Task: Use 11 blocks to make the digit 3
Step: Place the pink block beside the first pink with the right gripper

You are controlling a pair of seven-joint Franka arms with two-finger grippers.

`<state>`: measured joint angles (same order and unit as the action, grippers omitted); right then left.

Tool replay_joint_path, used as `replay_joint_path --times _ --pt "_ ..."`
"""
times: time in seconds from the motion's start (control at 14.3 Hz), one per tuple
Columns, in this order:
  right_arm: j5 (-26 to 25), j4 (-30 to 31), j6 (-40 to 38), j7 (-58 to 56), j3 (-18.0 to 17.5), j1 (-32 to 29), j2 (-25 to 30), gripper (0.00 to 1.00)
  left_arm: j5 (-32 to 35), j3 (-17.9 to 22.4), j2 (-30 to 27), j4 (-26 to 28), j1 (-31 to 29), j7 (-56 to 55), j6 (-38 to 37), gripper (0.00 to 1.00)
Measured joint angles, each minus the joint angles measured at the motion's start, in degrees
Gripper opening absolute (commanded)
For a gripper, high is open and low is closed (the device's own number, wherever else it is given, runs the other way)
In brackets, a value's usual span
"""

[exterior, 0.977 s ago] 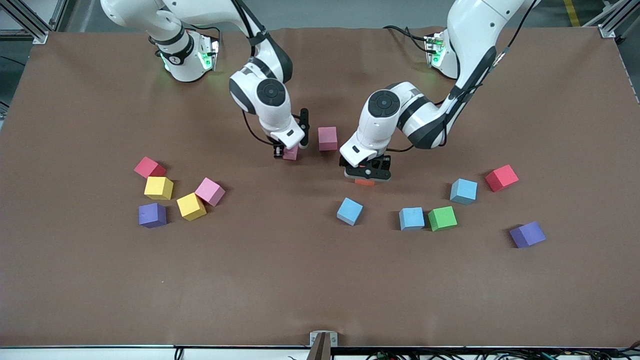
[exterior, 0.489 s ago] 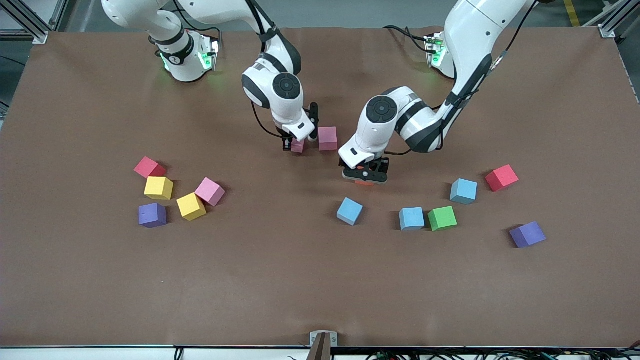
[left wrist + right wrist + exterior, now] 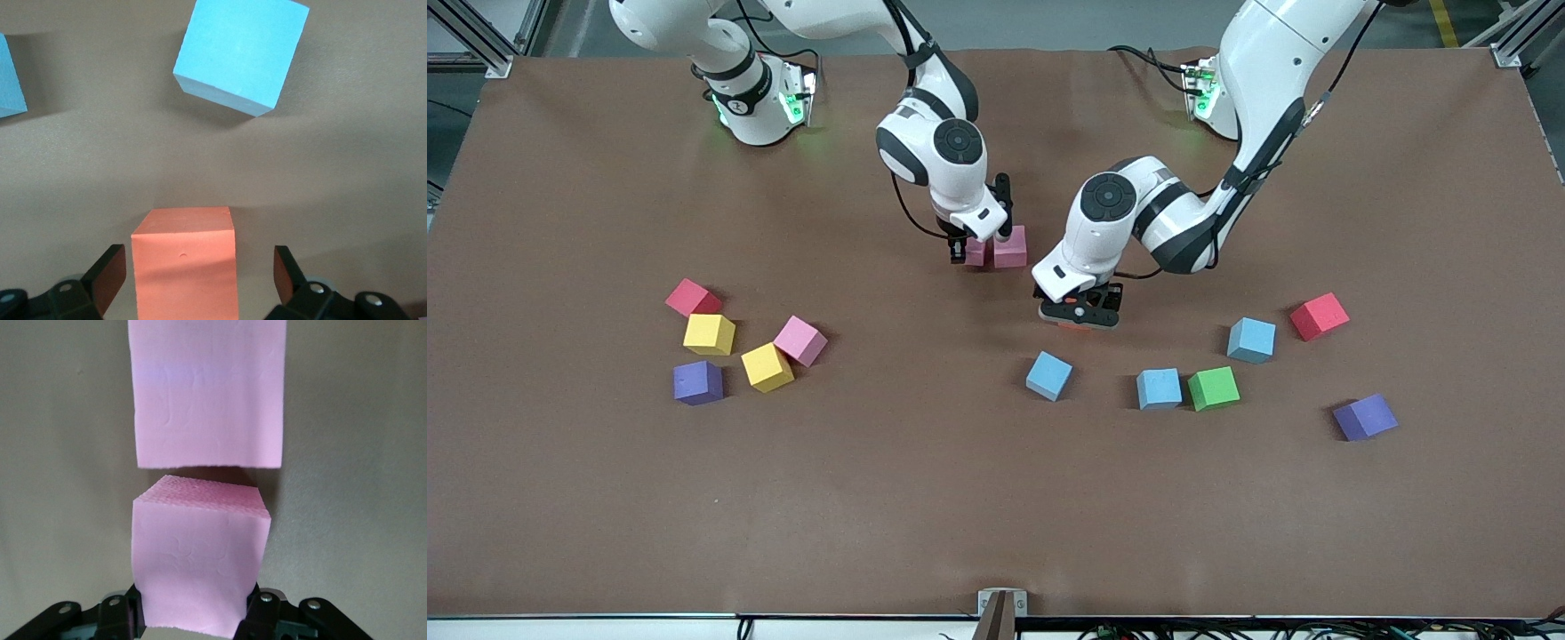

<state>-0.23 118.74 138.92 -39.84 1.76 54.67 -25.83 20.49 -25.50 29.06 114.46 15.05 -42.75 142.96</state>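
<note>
My right gripper [image 3: 975,251] is shut on a pink block [image 3: 199,553] and holds it low, right beside a second pink block [image 3: 1010,246] on the table, with a thin gap showing between them in the right wrist view. My left gripper [image 3: 1078,313] stands open, straddling an orange block [image 3: 185,267]; its fingers [image 3: 107,277] stay clear of the block's sides. Three light blue blocks [image 3: 1048,375], [image 3: 1159,388], [image 3: 1251,340] and a green one [image 3: 1213,388] lie nearer the front camera.
Toward the right arm's end sit a pink block [image 3: 799,340], two yellow blocks [image 3: 709,334], [image 3: 767,367], a purple block [image 3: 697,382] and a red cube [image 3: 692,298]. Toward the left arm's end lie a red cube [image 3: 1319,316] and a purple block [image 3: 1365,417].
The right gripper has carried its pink block toward the left arm's end, up beside the other pink block. The left gripper has stayed over the orange block.
</note>
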Motion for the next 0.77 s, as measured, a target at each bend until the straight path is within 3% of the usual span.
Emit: replay_joint_path --times 0.42,0.77 --pt "-0.3 -0.6 1.1 0.0 0.0 0.1 -0.5 0.25 0.0 0.0 0.6 0.0 0.0 -0.3 -1.6 0.97" --pt "-0.4 -1.3 1.1 0.0 0.0 0.3 -0.9 0.28 0.0 0.0 2.3 -0.1 0.0 -3.4 -1.4 0.80"
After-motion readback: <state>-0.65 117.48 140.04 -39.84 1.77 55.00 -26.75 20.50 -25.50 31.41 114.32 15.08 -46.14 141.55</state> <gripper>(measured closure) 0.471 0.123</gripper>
